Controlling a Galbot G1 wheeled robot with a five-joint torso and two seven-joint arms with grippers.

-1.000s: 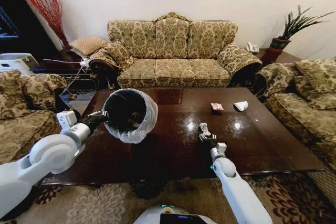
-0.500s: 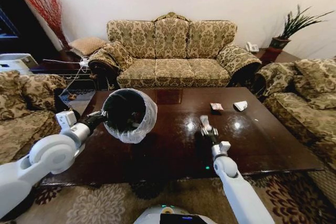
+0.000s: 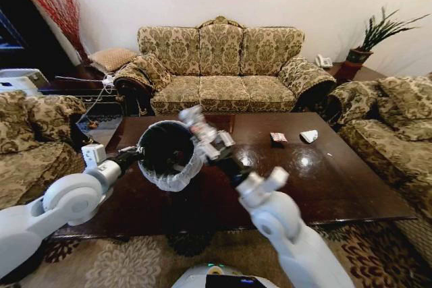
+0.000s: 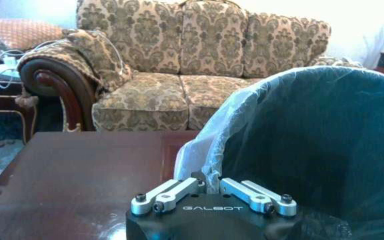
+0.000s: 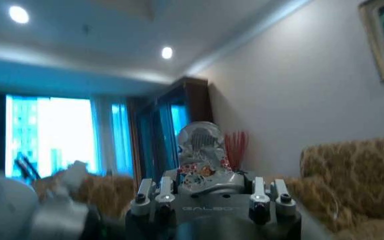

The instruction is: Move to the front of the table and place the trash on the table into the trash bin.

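Note:
My left gripper [image 3: 137, 155] is shut on the rim of the trash bin [image 3: 169, 154], a round black bin lined with a white bag, held tilted above the dark brown table [image 3: 337, 180]. In the left wrist view the fingers [image 4: 178, 190] pinch the bag edge of the trash bin [image 4: 312, 150]. My right gripper [image 3: 206, 136] is raised beside the bin's mouth, shut on a small clear bottle [image 3: 192, 119] with a red label. That bottle [image 5: 202, 155] sits between the right gripper [image 5: 205, 192] fingers. More trash lies on the table: a small wrapper [image 3: 279, 137] and a white paper wad [image 3: 309, 135].
A patterned sofa [image 3: 223, 65] stands behind the table, with armchairs at the left [image 3: 34, 133] and right [image 3: 391, 126]. A potted plant [image 3: 368, 42] sits on a side table at the back right. Patterned carpet [image 3: 135, 261] lies before the table.
My right arm has lifted off the table with the bottle and swung up and left to the bin's mouth. The bin has shifted slightly right.

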